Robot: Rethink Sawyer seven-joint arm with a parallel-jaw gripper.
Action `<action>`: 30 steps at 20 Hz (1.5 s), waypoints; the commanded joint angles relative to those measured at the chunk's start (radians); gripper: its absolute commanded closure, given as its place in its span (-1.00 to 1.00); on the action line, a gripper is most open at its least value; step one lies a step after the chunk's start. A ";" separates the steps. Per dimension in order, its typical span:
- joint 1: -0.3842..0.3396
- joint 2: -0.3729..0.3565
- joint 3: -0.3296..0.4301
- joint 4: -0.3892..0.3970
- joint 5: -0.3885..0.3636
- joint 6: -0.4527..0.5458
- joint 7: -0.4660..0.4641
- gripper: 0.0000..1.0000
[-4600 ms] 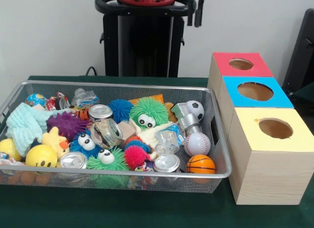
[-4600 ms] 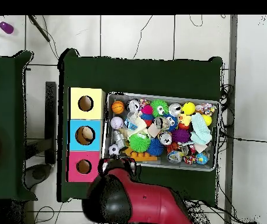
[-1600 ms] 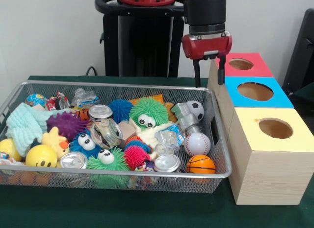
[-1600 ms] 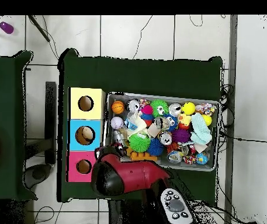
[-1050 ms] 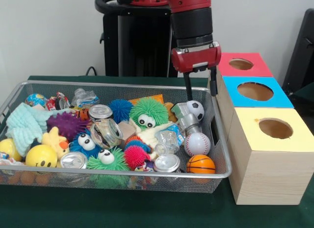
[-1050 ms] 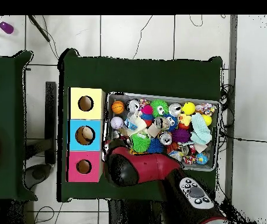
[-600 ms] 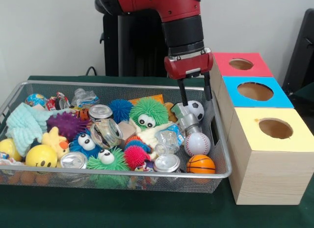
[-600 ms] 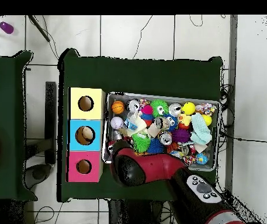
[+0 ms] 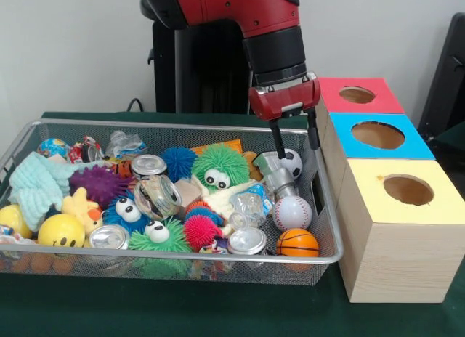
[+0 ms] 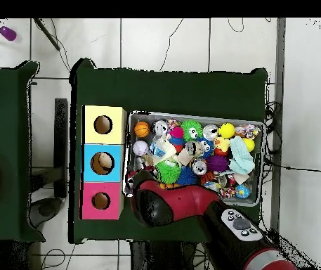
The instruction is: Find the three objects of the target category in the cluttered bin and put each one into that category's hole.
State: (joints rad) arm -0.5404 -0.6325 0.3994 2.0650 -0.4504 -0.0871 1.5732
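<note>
Since the earlier frame, the gripper (image 9: 293, 145) has come down from high up into the bin (image 9: 328, 228), fingers spread and empty above the grey metal flask (image 9: 275, 174) and soccer ball (image 9: 291, 161). One water bottle (image 9: 249, 205) lies just in front of the flask; its blue label is unreadable. The hole (image 9: 378, 135) sits clear, near the bin's handle side.

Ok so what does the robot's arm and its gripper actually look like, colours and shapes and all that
The arm is glossy red with a black cylindrical wrist section, ending in a red block. The gripper below it has two thin, straight black fingers. From overhead, the arm shows as a rounded red-and-black link, with a pale grey panel of dark buttons nearer the base. No loose cables are visible on it.
</note>
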 commanded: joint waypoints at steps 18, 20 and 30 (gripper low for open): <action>0.268 0.034 -0.419 -0.325 -0.024 0.395 0.099 -1.00; 0.266 0.034 -0.416 -0.327 -0.027 0.404 0.093 -1.00; 0.325 0.111 -0.472 -0.429 0.066 0.425 0.184 -1.00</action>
State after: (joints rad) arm -0.2321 -0.6048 -0.0257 1.8028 -0.4424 0.2474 1.5732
